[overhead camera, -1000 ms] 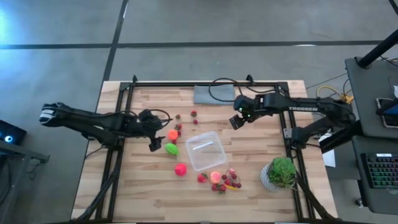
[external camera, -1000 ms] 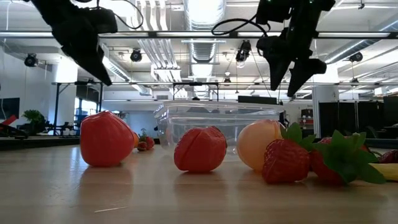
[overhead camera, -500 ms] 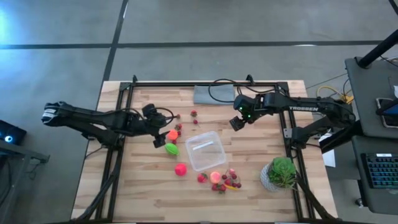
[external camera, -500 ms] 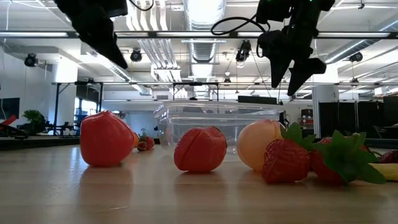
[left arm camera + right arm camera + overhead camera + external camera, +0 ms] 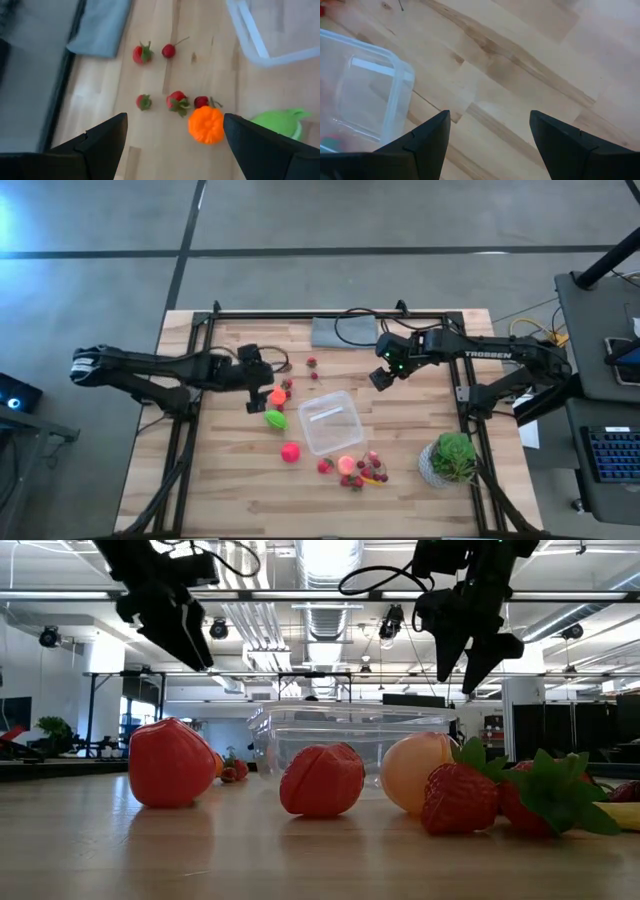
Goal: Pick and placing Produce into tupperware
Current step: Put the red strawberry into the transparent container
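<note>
The tupperware [image 5: 329, 423] sits near the middle of the bench [image 5: 230, 490], lid off, and nothing shows inside it from above. The produce lies around it in two groups. On the side toward my left arm I count one orange ball [image 5: 277, 396], one green piece [image 5: 276, 419] and one bright pink ball [image 5: 290, 452], with small red berries [image 5: 287, 385] scattered just beyond the orange one. My left wrist view shows five of those berries near the orange ball [image 5: 206, 124]. At the near edge a peach ball [image 5: 346, 464] lies among a cluster of strawberries [image 5: 364, 473]; I cannot count that cluster exactly.

A folded grey cloth [image 5: 343, 332] lies at the far edge, and a potted plant [image 5: 450, 460] stands at the near right corner, well apart from the box.

My left end effector [image 5: 253, 390] hangs above the bench just beside the orange ball, fingers wide apart and empty, the arm reaching in high from the left. My right end effector [image 5: 382, 375] hovers high beyond the box's far right corner, fingers apart, holding nothing, with bare wood beneath it.
</note>
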